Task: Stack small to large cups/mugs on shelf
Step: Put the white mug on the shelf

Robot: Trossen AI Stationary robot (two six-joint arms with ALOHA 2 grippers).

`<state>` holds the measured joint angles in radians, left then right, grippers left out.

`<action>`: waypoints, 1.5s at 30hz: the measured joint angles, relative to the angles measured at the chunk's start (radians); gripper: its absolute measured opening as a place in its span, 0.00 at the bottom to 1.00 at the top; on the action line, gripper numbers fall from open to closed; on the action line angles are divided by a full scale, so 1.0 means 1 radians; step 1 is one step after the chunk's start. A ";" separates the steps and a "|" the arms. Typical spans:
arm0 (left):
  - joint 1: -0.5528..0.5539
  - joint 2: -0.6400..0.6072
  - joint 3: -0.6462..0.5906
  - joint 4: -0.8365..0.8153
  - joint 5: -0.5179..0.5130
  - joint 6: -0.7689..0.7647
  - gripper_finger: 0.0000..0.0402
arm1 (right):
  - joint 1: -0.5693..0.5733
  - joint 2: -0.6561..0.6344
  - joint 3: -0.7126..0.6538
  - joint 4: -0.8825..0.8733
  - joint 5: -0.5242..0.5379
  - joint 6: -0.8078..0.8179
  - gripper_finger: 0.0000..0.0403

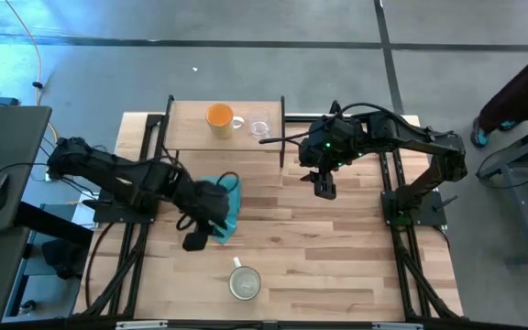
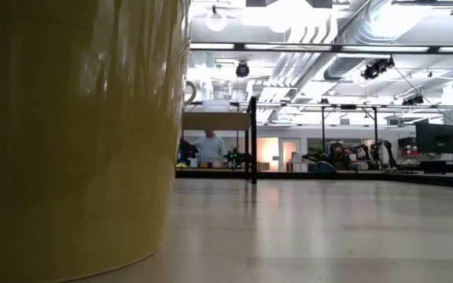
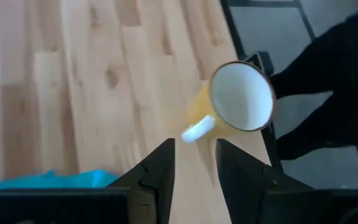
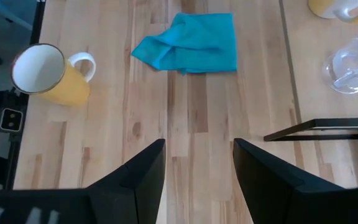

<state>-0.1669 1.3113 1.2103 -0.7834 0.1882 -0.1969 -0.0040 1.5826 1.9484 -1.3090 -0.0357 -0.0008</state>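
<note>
Your pale wooden shelf (image 1: 191,124) carries orange mug (image 1: 219,116) and clear glass cup (image 1: 260,126); left gripper (image 3: 194,163) jaws seemingly empty, narrowly apart; right gripper (image 4: 199,163) agape.

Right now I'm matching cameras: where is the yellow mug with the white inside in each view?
High view: yellow mug near bottom centre.
Low view: fills the left side.
Left wrist view: right of centre.
Right wrist view: upper left.
Shared landmark: teal cloth, absent from low view.

mugs: 2 (image 1: 219,116) (image 1: 244,282) | glass cup: 1 (image 1: 260,126) | cloth: 1 (image 1: 230,203) | shelf: 1 (image 1: 191,128)
</note>
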 joint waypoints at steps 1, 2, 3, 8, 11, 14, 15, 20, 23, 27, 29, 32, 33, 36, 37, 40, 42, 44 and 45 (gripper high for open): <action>-0.011 0.000 -0.013 0.025 0.000 0.008 0.25 | 0.000 0.000 0.000 0.000 -0.002 0.000 0.45; -0.022 0.000 -0.026 0.050 -0.002 0.010 0.25 | 0.000 0.000 0.000 0.000 -0.002 0.000 0.45; -0.032 0.000 -0.042 0.073 -0.002 0.010 0.24 | 0.000 0.000 0.000 0.000 -0.002 0.000 0.45; -0.065 0.001 -0.109 0.169 -0.025 0.030 0.24 | 0.000 0.000 0.000 -0.001 -0.003 0.000 0.45; -0.078 0.001 -0.150 0.207 -0.048 0.064 0.24 | 0.000 0.000 0.000 -0.001 -0.020 0.000 0.45; -0.078 0.002 -0.187 0.215 -0.048 0.085 0.24 | 0.000 0.000 0.000 -0.001 -0.031 0.001 0.45; -0.078 0.005 -0.197 0.219 -0.048 0.088 0.24 | 0.000 0.000 0.000 -0.001 -0.034 0.003 0.45; -0.076 0.043 -0.239 0.310 -0.043 0.123 0.25 | 0.000 0.000 0.000 -0.001 -0.034 0.004 0.45; -0.076 0.086 -0.244 0.316 -0.042 0.144 0.26 | 0.000 0.000 0.000 -0.002 -0.034 0.025 0.45; -0.076 0.137 -0.244 0.310 -0.017 0.175 0.27 | 0.000 0.000 0.000 -0.013 -0.043 0.031 0.45; -0.076 0.158 -0.243 0.327 0.003 0.189 0.27 | 0.000 0.000 0.000 -0.019 -0.044 0.045 0.45; -0.076 0.177 -0.243 0.328 0.004 0.199 0.27 | 0.000 0.000 0.001 -0.021 -0.044 0.045 0.45; -0.076 0.181 -0.243 0.338 0.005 0.201 0.27 | 0.000 0.000 0.001 -0.026 -0.045 0.045 0.45; -0.077 0.183 -0.243 0.359 0.012 0.218 0.27 | 0.000 0.000 0.001 -0.036 -0.044 0.044 0.45; -0.080 0.187 -0.243 0.375 0.015 0.220 0.27 | 0.000 0.000 0.001 -0.039 -0.044 0.044 0.45; -0.084 0.194 -0.244 0.383 0.025 0.226 0.27 | 0.000 0.000 0.001 -0.040 -0.044 0.042 0.45; -0.085 0.195 -0.243 0.388 0.036 0.227 0.27 | 0.000 0.000 0.001 -0.040 -0.044 0.041 0.45; -0.084 0.207 -0.243 0.392 0.040 0.227 0.27 | 0.000 0.000 0.001 -0.040 -0.044 0.041 0.45; -0.084 0.209 -0.244 0.387 0.040 0.227 0.26 | 0.000 0.000 0.001 -0.041 -0.044 0.041 0.45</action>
<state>-0.2508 1.5200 0.9663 -0.3959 0.2279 0.0303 -0.0040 1.5826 1.9491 -1.3497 -0.0799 0.0406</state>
